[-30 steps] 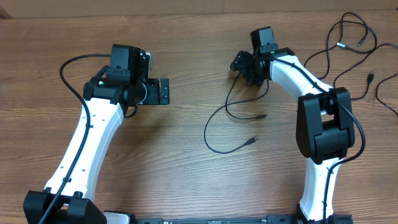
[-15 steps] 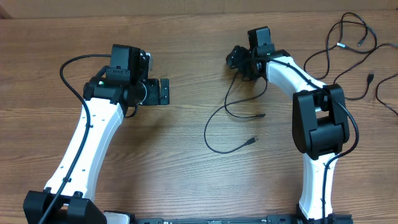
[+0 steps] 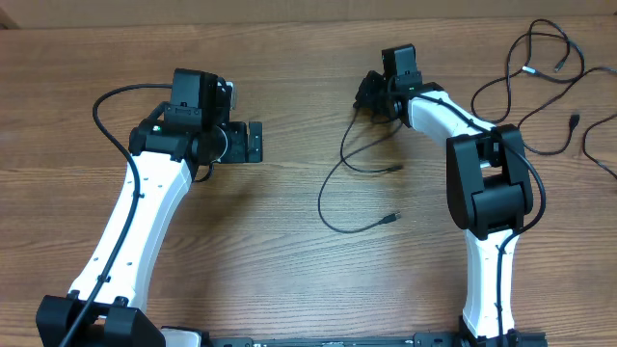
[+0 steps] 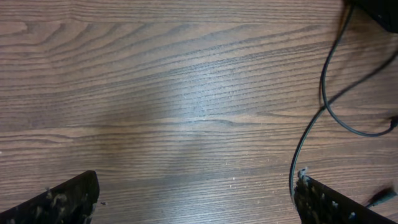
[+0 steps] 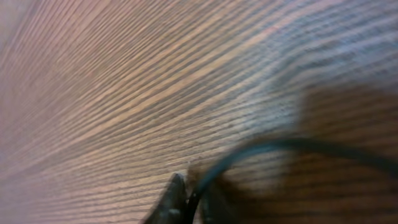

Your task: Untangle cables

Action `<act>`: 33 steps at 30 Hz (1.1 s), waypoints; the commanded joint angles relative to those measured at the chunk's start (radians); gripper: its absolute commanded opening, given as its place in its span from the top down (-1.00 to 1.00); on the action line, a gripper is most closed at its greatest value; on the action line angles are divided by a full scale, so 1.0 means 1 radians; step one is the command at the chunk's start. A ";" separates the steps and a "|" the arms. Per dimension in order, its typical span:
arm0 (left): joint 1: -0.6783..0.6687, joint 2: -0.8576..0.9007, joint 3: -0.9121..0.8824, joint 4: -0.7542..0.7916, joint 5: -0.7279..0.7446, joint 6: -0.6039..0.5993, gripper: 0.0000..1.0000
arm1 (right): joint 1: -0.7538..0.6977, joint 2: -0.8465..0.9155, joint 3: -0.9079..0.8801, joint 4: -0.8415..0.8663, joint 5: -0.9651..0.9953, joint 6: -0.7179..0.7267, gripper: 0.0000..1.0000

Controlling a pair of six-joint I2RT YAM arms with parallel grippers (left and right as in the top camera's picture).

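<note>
One cable [image 3: 321, 202] pinched in right end effector [image 3: 370, 94].
It trails toward worktop [image 3: 289, 280] centre; other cables [image 3: 511, 60] lie at far right corner; left end effector [image 3: 256, 142] wide, empty.

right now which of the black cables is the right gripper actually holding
The centre cable, the one looping out from the right gripper and pinched between its fingers. The other cables lie loose farther right, untouched.
</note>
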 commanded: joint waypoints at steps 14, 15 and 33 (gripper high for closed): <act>-0.007 -0.016 -0.003 0.019 -0.006 0.023 -0.99 | -0.024 -0.087 0.072 -0.118 0.002 -0.033 0.92; -0.007 -0.016 -0.003 0.021 -0.006 0.022 -1.00 | -0.029 -0.108 0.084 -0.135 0.002 -0.044 0.92; -0.007 -0.016 -0.003 0.075 -0.003 0.018 -1.00 | -0.097 -0.388 0.591 -0.770 0.299 -0.340 0.92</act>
